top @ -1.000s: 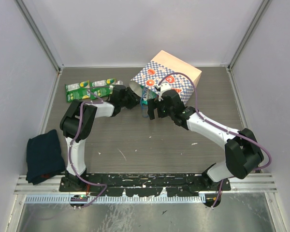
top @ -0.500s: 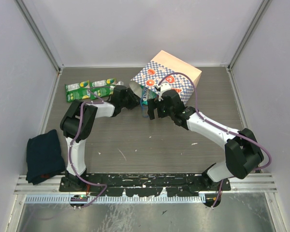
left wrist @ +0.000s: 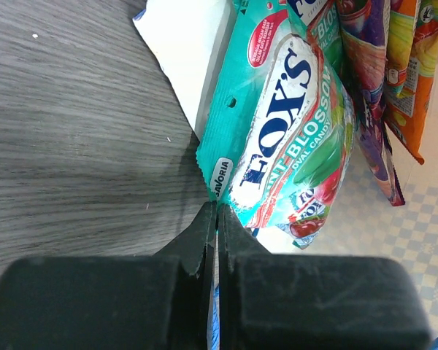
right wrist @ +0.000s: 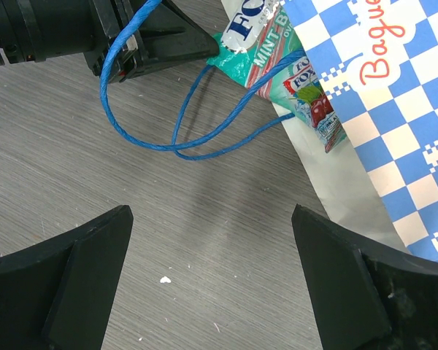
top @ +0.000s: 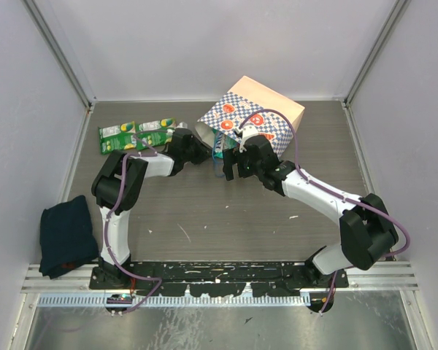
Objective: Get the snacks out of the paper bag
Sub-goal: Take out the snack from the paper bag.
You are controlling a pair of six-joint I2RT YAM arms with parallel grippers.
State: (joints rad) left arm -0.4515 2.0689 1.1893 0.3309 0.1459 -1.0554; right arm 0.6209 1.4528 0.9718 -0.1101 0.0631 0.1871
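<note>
The checkered paper bag (top: 259, 117) lies on its side at the back of the table, mouth toward the left. My left gripper (top: 204, 151) is at the mouth, shut on the edge of a teal packet (left wrist: 285, 124) that sticks out of the bag (left wrist: 416, 240). Purple (left wrist: 369, 80) and orange-yellow (left wrist: 412, 65) packets lie behind it inside. Two green packets (top: 137, 134) lie on the table at the back left. My right gripper (right wrist: 212, 255) is open and empty over bare table beside the bag (right wrist: 379, 109), near its blue cord handles (right wrist: 182, 138). The teal packet (right wrist: 266, 51) shows there too.
A dark blue cloth (top: 67, 235) lies at the near left by the wall. White walls close the table on three sides. A metal rail (top: 219, 273) runs along the near edge.
</note>
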